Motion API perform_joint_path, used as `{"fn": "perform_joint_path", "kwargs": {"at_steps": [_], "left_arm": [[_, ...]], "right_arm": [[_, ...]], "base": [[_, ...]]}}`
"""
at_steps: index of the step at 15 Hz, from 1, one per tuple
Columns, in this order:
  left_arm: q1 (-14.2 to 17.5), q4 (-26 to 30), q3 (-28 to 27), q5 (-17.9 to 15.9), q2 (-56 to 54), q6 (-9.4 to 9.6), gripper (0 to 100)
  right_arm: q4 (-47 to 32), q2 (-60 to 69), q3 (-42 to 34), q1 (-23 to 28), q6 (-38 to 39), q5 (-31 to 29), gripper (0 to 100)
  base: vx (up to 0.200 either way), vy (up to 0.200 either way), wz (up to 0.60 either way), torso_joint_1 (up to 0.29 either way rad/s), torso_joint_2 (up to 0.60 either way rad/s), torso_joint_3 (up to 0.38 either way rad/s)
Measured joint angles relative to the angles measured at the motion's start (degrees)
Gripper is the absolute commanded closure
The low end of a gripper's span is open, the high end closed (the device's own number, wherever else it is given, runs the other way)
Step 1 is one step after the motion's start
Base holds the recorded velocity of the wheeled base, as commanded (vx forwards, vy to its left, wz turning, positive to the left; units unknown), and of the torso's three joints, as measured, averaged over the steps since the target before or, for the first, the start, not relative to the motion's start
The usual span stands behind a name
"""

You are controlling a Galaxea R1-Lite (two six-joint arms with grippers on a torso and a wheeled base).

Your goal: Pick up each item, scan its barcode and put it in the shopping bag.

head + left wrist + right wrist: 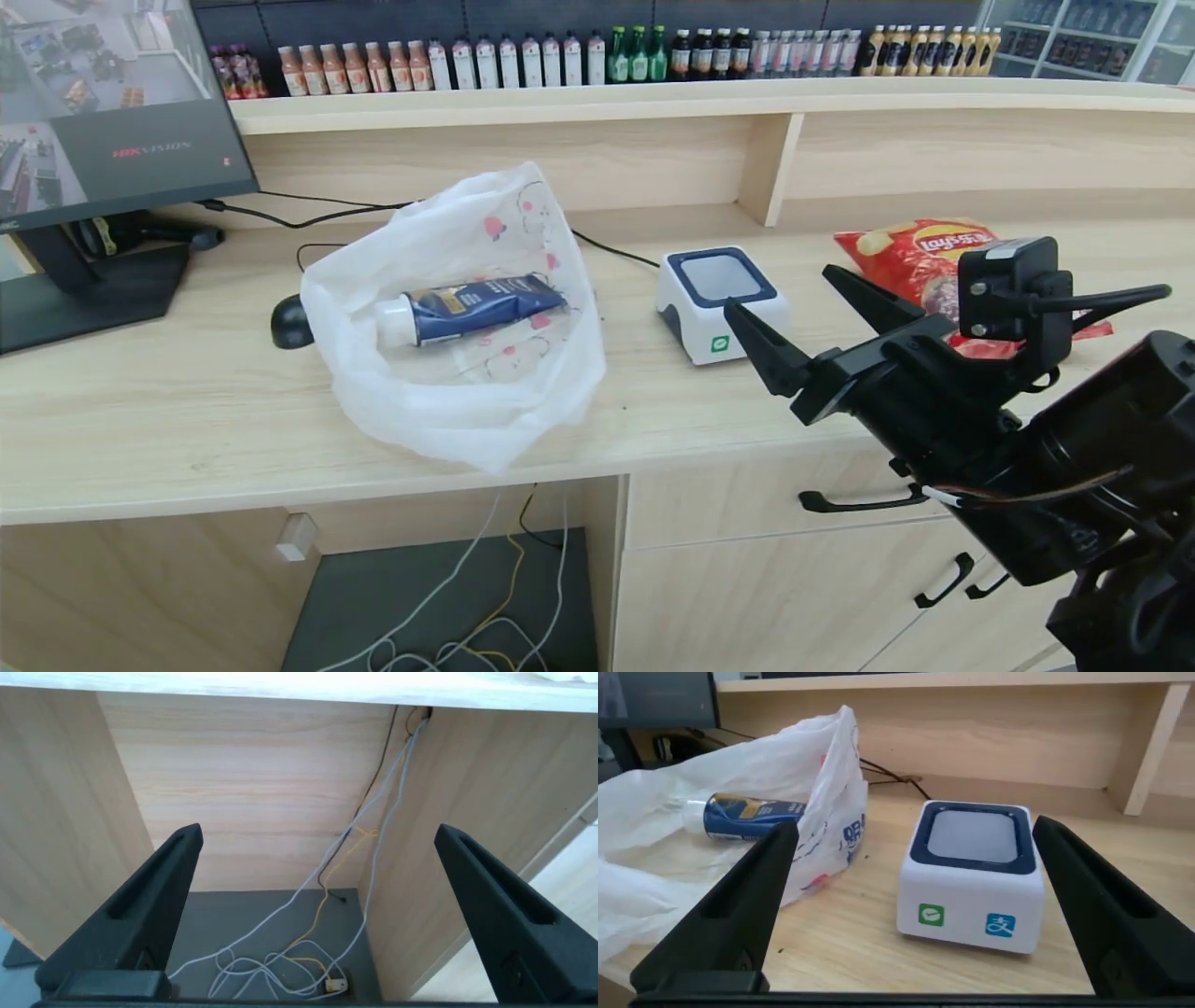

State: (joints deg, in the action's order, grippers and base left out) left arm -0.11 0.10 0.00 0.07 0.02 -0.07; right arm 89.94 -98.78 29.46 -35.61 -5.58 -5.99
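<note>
A white plastic shopping bag (467, 373) lies open on the wooden counter with a blue tube (476, 308) inside it; the bag (710, 859) and tube (752, 817) also show in the right wrist view. The white barcode scanner (714, 301) stands right of the bag, scanner (973, 877) window facing up. A red chip bag (924, 266) lies at the back right, partly hidden by my right arm. My right gripper (812, 308) hovers open and empty over the counter's front, just right of the scanner. My left gripper (318, 905) hangs open below the counter, holding nothing.
A monitor (103, 103) on a stand sits at the counter's far left, with a black mouse (291, 322) beside the bag. Cables (308, 952) trail in the recess under the counter. A raised shelf (653, 98) with bottles runs behind. Drawers (840, 523) lie below right.
</note>
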Motion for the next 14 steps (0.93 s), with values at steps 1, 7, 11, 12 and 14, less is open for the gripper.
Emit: {"fn": "perform_joint_path", "kwargs": {"at_steps": [1, 7, 11, 12, 14], "left_arm": [[0.01, 0.00, 0.00, 0.00, 0.00, 0.00, 0], [0.00, -0.02, 0.00, 0.00, 0.00, 0.07, 0], [0.01, -0.10, 0.00, 0.00, 0.00, 0.07, 0], [0.04, -0.10, 0.00, 0.00, 0.00, 0.07, 0], [0.04, -0.10, 0.00, 0.00, 0.00, 0.07, 0]], "right_arm": [[-0.02, 0.02, 0.00, -0.16, 0.00, 0.00, 0], [-0.02, 0.09, -0.20, -0.99, -0.21, -0.02, 0], [0.02, 0.11, 0.20, -1.01, -0.54, -2.08, 0], [-0.02, 0.11, 0.09, -1.07, -0.54, -2.11, 0], [-0.02, 0.11, -0.09, -1.13, -0.40, -2.11, 0]], "base": [[0.000, -0.200, 0.00, 0.002, 0.00, -0.002], [0.000, -0.200, 0.00, 0.003, 0.00, -0.001], [0.000, -0.150, 0.00, 0.002, 0.00, 0.003], [0.000, 0.000, 0.00, 0.000, 0.00, 0.000], [0.000, 0.000, 0.00, 0.000, 0.00, 0.000]]}}
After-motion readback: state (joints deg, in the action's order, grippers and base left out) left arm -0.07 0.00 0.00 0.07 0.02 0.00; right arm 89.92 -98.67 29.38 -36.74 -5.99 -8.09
